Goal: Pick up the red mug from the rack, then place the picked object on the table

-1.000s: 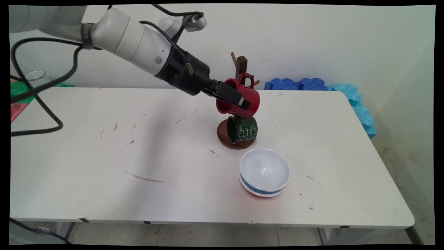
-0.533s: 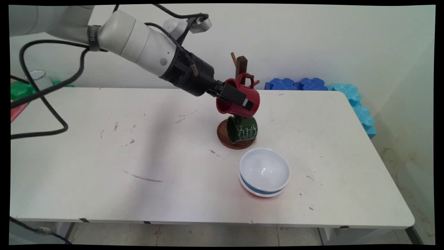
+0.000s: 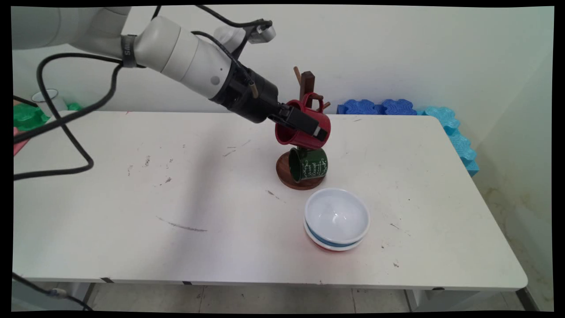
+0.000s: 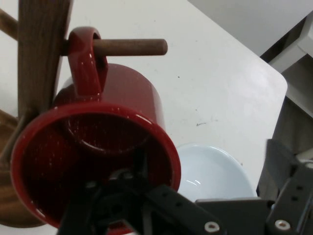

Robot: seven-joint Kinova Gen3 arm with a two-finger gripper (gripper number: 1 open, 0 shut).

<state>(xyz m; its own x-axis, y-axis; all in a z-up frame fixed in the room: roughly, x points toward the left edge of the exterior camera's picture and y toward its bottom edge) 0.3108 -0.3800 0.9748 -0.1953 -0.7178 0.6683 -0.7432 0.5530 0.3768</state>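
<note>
A red mug (image 3: 304, 128) hangs tilted on a wooden mug tree (image 3: 306, 86), its handle (image 4: 85, 61) looped over a peg (image 4: 127, 47). My gripper (image 3: 309, 131) is open astride the mug's wall. One finger reaches into the mug's mouth (image 4: 93, 166). The other finger (image 4: 281, 186) stands outside, apart from the wall; in the main view it lies across the mug's front. A dark green mug (image 3: 309, 164) with white lettering hangs lower on the tree, above its round wooden base (image 3: 282, 174).
A white bowl (image 3: 337, 216), blue outside, sits stacked on one that is red outside just in front of the tree. Blue foam blocks (image 3: 379, 107) line the table's far right edge. Green items and a cup (image 3: 46, 99) are at far left.
The arm has pushed to the right, sliding the outer finger further along the red mug's side. The red mug stays on its peg.
</note>
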